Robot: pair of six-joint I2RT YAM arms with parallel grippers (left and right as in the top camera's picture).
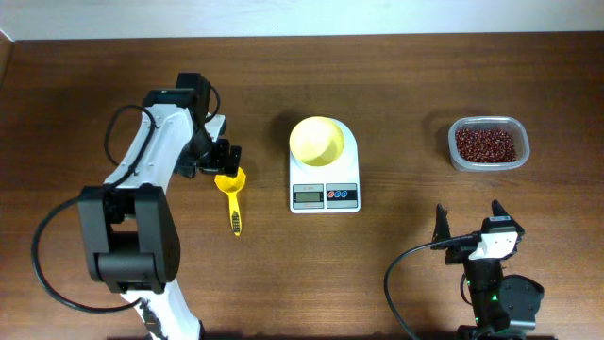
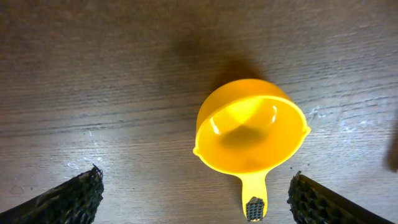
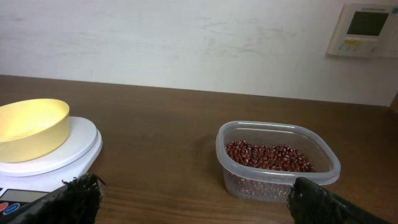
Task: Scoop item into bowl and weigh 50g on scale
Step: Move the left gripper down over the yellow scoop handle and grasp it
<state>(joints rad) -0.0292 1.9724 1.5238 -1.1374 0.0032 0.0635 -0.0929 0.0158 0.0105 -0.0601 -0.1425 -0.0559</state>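
The beans [image 1: 487,144] lie as a loose reddish-brown heap inside a clear plastic container [image 1: 488,120] at the far right of the desk [image 1: 396,57]. In the right wrist view the beans [image 3: 270,157] cover the floor of the container [image 3: 280,127] and sit well below its rim.

The pale yellow bowl [image 1: 316,140] stands on the platform of the white scale [image 1: 325,194], at the centre of the desk and well apart from the container. The bowl is empty. The scale display and its red and blue buttons face the near edge.

A yellow scoop [image 1: 231,184] lies on the desk left of the scale, cup away from the near edge and handle toward it. In the left wrist view the scoop [image 2: 252,134] is empty and upright.

The left gripper [image 1: 225,156] is over the scoop cup with its jaws spread wide, holding nothing. The right gripper [image 1: 469,227] is at the near right, jaws also wide apart and empty.
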